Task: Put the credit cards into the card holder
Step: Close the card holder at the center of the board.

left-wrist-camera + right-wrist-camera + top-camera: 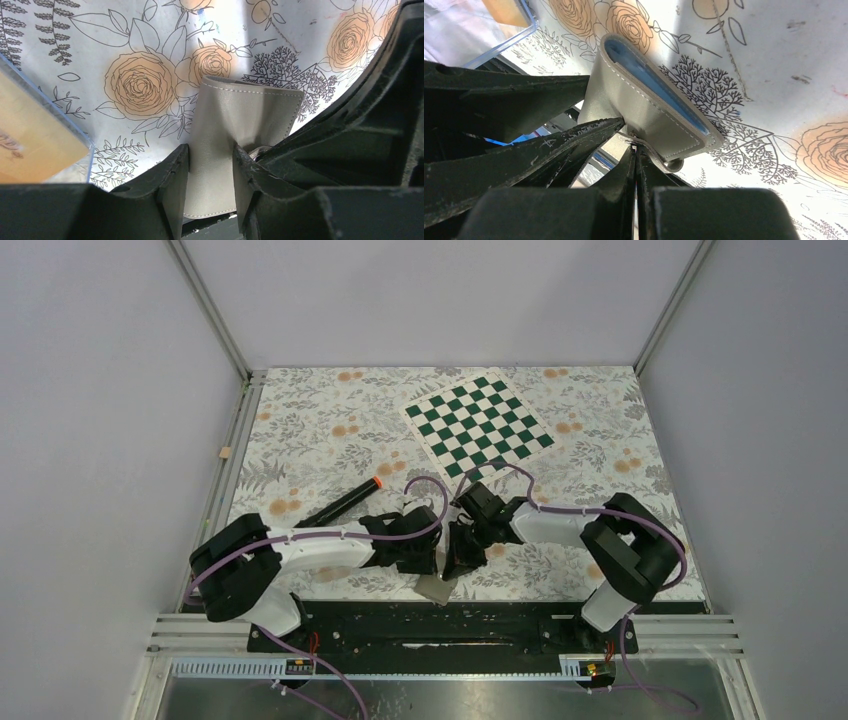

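Note:
The grey card holder (pixel 437 589) is at the table's front edge, between both arms. In the left wrist view its grey cover (pixel 240 110) fills the gap of my left gripper (pixel 210 152), and both fingers touch it. My right gripper (pixel 636 146) is shut on the holder's small grey strap (pixel 651 142). That lifts the card holder (pixel 644 107) half folded, with its blue pockets showing. An orange-yellow credit card (pixel 30 135) lies in a clear tray just left of the holder. It also shows in the right wrist view, as a credit card (pixel 506 10) at the top left.
A black marker (pixel 345 502) with an orange tip lies left of centre on the floral cloth. A green-and-white chessboard (pixel 478 423) sits at the back. The clear tray's edge (pixel 65 120) is close to the left fingers. The table's front rail (pixel 450 620) runs right in front of the holder.

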Robot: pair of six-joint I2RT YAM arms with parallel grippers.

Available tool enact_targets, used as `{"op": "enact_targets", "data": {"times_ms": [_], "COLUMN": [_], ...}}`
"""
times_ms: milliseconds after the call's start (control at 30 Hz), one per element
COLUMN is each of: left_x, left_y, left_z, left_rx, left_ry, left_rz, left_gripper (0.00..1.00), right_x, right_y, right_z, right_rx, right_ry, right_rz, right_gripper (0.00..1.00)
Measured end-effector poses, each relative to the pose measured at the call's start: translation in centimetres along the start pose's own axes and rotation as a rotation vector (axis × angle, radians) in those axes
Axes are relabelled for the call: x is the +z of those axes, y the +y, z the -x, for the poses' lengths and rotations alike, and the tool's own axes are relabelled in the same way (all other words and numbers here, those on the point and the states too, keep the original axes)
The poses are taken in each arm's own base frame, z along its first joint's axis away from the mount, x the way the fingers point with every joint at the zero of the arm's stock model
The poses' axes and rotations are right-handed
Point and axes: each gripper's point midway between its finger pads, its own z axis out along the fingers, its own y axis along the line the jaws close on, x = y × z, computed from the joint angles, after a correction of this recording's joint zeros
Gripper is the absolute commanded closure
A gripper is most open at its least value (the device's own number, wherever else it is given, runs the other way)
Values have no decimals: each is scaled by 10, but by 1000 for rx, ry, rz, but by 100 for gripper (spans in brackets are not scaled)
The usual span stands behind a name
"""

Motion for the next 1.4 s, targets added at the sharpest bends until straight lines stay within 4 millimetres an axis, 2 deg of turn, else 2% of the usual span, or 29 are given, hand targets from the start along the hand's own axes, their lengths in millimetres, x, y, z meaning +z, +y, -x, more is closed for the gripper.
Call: {"op": "enact_targets", "data": {"times_ms": [333, 633, 967, 1133, 1233, 1400], "left_x": [0, 0, -2, -2, -2, -4], "left_y": [0, -1, -4, -7, -7, -5], "left_z": [0, 0, -2, -4, -4, -6], "left_rx": [2, 4, -29, -59, -76, -91], "left_ry": [1, 0, -32, -26, -24, -21], "left_rz": [-1, -2, -64, -86, -84, -78], "left_gripper": [77, 75, 74, 75, 72, 54], "right_x": [2, 5, -7, -20, -26, -30], "right_y": [1, 0, -3, -1, 2, 1], "right_z": [-2, -4, -7, 1, 5, 8], "right_rx": [56, 77, -52, -96, -117, -135], "right_ry": [76, 120, 0, -80, -114, -143], "right_rz": [-85, -134, -105, -112, -110, -123], "right_gripper": [100, 100, 100, 100, 100, 100]}}
